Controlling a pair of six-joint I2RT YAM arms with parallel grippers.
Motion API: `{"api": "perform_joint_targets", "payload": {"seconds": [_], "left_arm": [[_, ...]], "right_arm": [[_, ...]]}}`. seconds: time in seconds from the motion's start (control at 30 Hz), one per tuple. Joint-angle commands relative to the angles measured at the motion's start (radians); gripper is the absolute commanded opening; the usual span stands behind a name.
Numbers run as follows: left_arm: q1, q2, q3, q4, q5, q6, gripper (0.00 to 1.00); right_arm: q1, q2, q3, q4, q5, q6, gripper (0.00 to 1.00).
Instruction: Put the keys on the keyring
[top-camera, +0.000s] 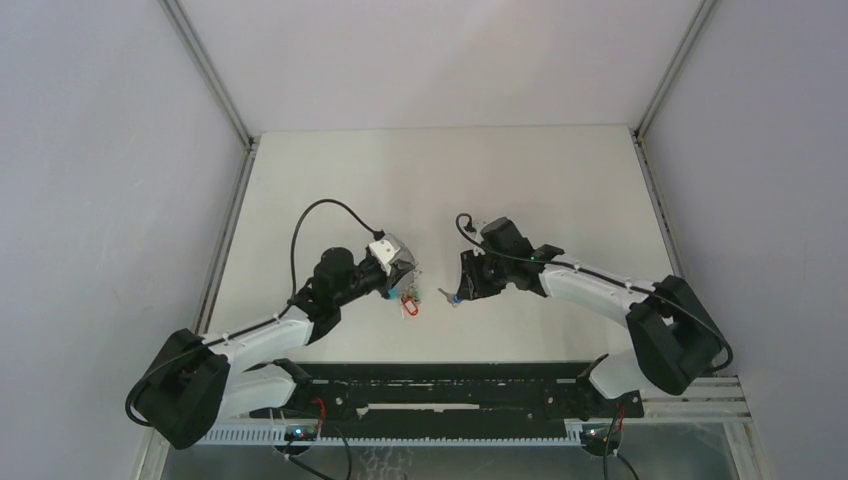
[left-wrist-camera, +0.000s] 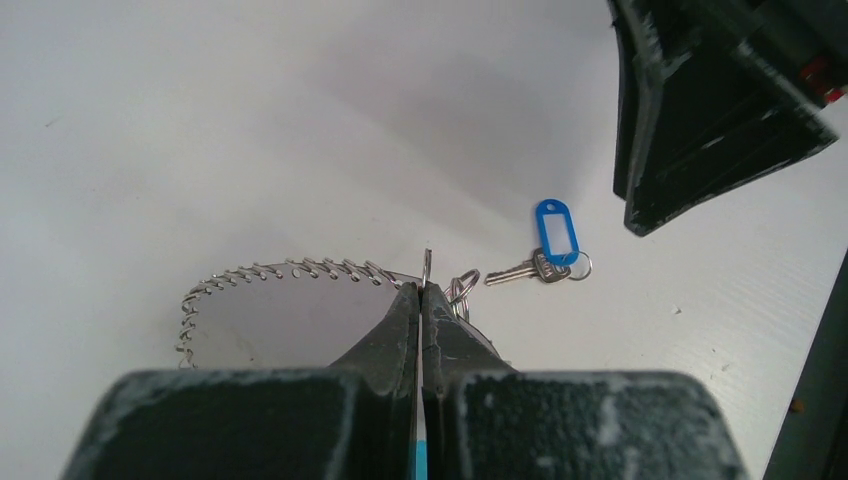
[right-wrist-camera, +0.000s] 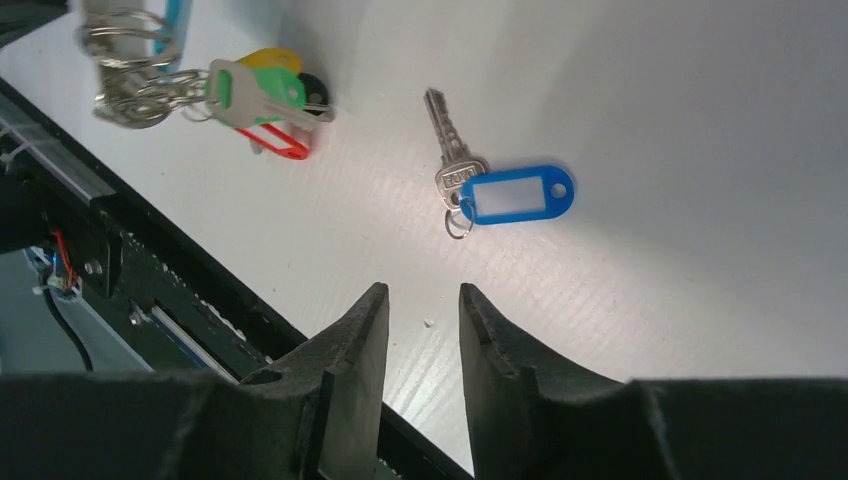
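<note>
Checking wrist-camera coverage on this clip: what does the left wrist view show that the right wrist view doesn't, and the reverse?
Left wrist only: the long curve of the keyring's wire loop across the table. Right wrist only: a bunch of green, yellow and red tags. Both: the two grippers, part of the keyring, and the silver key with its blue tag, lying loose on the table.

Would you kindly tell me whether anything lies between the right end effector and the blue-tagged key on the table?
Nothing visible does. Only bare table separates the open, empty right end effector from the key. The keyring, pinched by the left end effector, sits off to one side, clear of that path.
</note>
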Motion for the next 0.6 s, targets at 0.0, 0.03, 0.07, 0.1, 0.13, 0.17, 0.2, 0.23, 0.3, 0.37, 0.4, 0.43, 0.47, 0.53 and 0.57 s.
{"api": "perform_joint_targets", "payload": {"seconds": [0.0,0.03,0.07,0.1,0.13,0.17,0.2,0.23,0.3,0.37,0.4,0.43,0.47,0.53,0.57], "left_arm": [[0.003,-0.033,-0.01,0.081,-0.009,-0.024,0.0],[0.004,-0.034,-0.009,0.081,-0.008,-0.024,0.0],[0.004,-0.035,-0.008,0.08,-0.005,-0.025,0.0],[0.004,-0.037,-0.01,0.08,-0.003,-0.024,0.0],[0.003,-0.038,-0.01,0.082,-0.003,-0.023,0.0],[0.004,-0.038,-0.01,0.08,-0.003,-0.021,0.0],[0.004,-0.041,-0.011,0.079,-0.005,-0.02,0.0],[0.004,-0.042,-0.011,0.076,-0.006,-0.019,0.0],[0.004,-0.042,-0.01,0.076,-0.006,-0.018,0.0],[0.004,-0.039,-0.01,0.077,-0.006,-0.018,0.0],[0.003,-0.039,-0.01,0.076,-0.006,-0.018,0.0],[0.004,-0.037,-0.009,0.076,-0.006,-0.018,0.0],[0.004,-0.036,-0.008,0.076,-0.006,-0.018,0.0],[0.004,-0.036,-0.008,0.077,-0.007,-0.017,0.0],[0.004,-0.034,-0.008,0.076,-0.007,-0.017,0.0]], "right_arm": [[0.002,0.066,0.044,0.023,0.011,0.188,0.32],[0.004,0.083,0.044,0.035,0.012,0.205,0.32],[0.004,0.098,0.044,0.045,0.009,0.221,0.32],[0.004,0.115,0.045,0.058,0.005,0.233,0.32],[0.005,0.131,0.045,0.069,0.002,0.244,0.32],[0.005,0.143,0.044,0.079,0.0,0.254,0.31],[0.006,0.157,0.044,0.09,0.0,0.264,0.3],[0.007,0.165,0.044,0.098,0.002,0.271,0.3],[0.007,0.18,0.038,0.116,0.005,0.283,0.3],[0.005,0.193,0.033,0.135,0.008,0.296,0.29],[0.003,0.201,0.031,0.141,0.008,0.302,0.29],[0.002,0.21,0.032,0.146,0.009,0.306,0.29],[0.001,0.217,0.029,0.153,0.008,0.311,0.29],[0.003,0.229,0.024,0.165,0.003,0.321,0.28],[0.003,0.232,0.023,0.166,0.002,0.324,0.28]]}}
